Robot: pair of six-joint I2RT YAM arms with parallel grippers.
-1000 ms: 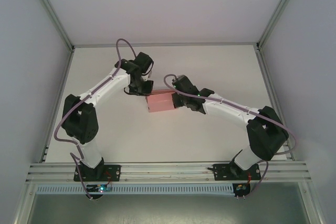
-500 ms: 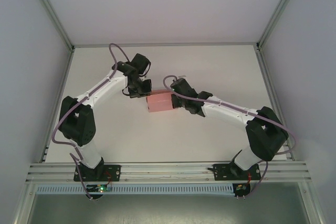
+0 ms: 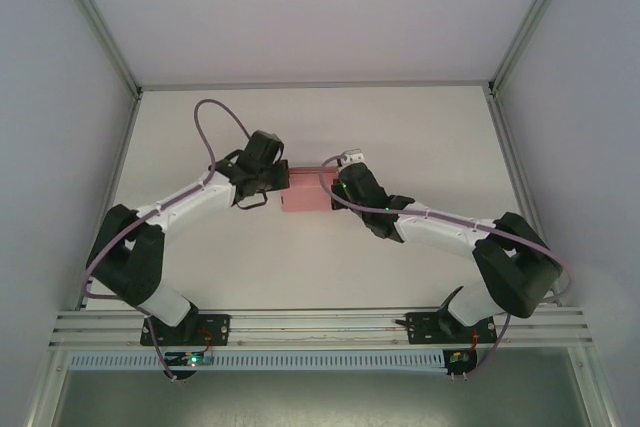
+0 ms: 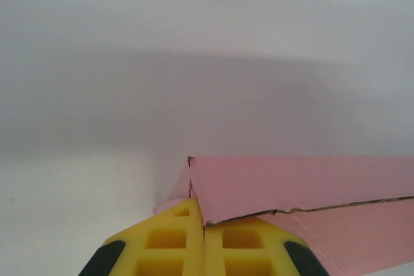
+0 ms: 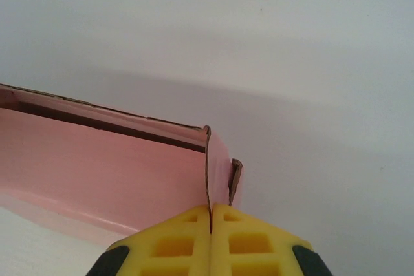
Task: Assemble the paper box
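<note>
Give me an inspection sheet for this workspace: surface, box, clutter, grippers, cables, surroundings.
Surface: white table, plain.
Job's things: pink paper box, mid-table, partly folded.
Clutter: nothing seen.
Grippers: left gripper, fingers shut on a box corner; right gripper, fingers shut on a box wall.
Cables: purple cables, looping above the table.
Surroundings: pale walls; aluminium rail at the near edge.

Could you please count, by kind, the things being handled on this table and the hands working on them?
Pink paper box: 1
Robot hands with yellow fingers: 2, the left hand and the right hand, each shut on an edge of the box
Total: 3
</note>
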